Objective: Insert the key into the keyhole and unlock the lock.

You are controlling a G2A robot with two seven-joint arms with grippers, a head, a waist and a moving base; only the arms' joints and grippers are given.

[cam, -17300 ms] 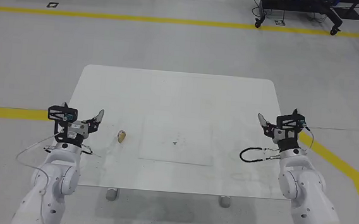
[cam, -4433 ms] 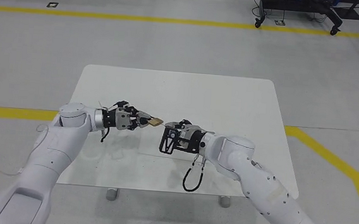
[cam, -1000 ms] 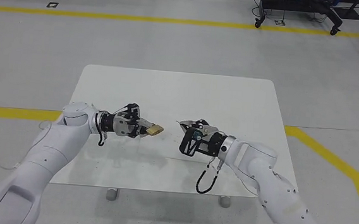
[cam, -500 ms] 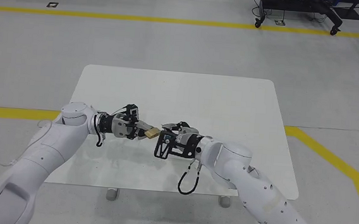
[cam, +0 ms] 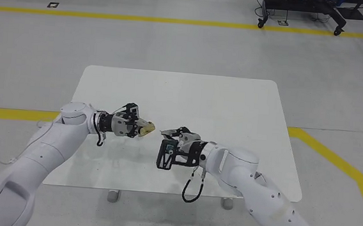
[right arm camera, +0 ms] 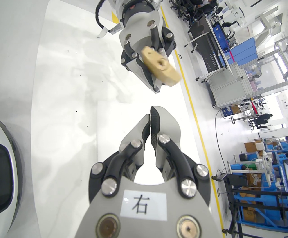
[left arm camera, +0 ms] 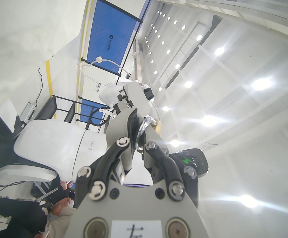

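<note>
Right wrist view: left tool (right arm camera: 155,77) clamps lock (right arm camera: 160,66); right tool (right arm camera: 150,113) pinched closed.

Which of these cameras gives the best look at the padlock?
The right wrist view: the lock faces it, brass body and keyhole plain, clamped in the left jaws. The top view shows the lock as a small tan block. The left wrist view catches the lock as a shackle and a sliver of brass.
</note>
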